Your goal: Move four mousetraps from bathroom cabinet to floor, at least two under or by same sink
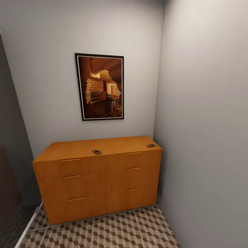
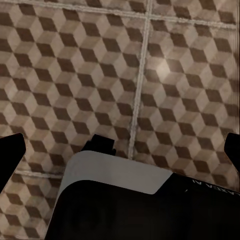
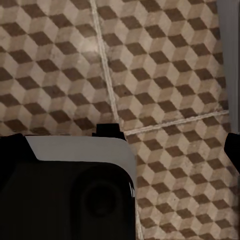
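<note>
The orange-brown wooden cabinet (image 1: 86, 179) stands against the back wall, its drawers shut. Two mousetraps lie on its flat top: one (image 1: 97, 152) near the front edge at the middle, the other (image 1: 151, 145) at the right end. In front of the cabinet runs the cube-patterned bathroom floor (image 1: 113, 230). My left gripper (image 2: 124, 146) hangs open over the same tiles (image 2: 75, 75), nothing between its fingers. The right gripper (image 3: 124, 145) is open too, above the tiled floor (image 3: 170, 75). The sink is out of view.
A framed picture (image 1: 100, 86) hangs above the cabinet. A grey wall (image 1: 206, 137) closes the right side, tight against the cabinet's end. A dark panel (image 1: 8, 193) and a white strip (image 1: 29, 227) border the left. My own white-and-black body (image 2: 115, 200) shows below the wrists.
</note>
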You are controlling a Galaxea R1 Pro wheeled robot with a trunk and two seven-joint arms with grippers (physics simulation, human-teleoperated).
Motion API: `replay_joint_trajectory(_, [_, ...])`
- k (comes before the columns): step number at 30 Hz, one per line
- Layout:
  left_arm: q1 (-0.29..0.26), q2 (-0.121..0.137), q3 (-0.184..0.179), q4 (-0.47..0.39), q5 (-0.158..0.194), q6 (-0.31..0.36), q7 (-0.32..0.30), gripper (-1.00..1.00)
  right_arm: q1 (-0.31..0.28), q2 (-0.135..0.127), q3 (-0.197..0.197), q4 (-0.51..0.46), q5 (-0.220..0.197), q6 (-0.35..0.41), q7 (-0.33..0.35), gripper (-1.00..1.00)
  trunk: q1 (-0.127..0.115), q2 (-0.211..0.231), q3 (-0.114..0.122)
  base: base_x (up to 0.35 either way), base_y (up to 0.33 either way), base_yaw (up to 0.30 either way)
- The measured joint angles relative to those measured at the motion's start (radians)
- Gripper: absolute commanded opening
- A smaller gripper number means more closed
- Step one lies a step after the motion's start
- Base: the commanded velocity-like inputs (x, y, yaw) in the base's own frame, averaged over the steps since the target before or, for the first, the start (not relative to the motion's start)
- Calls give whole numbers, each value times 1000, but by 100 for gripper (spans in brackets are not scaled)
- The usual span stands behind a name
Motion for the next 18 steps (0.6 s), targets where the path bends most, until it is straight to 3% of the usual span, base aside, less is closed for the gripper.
replay_joint_trajectory(18, [0, 0, 0, 0, 0, -2, 0, 100, 0, 0, 0, 0, 0, 0, 0, 100, 0, 0, 0, 315, -133, 0])
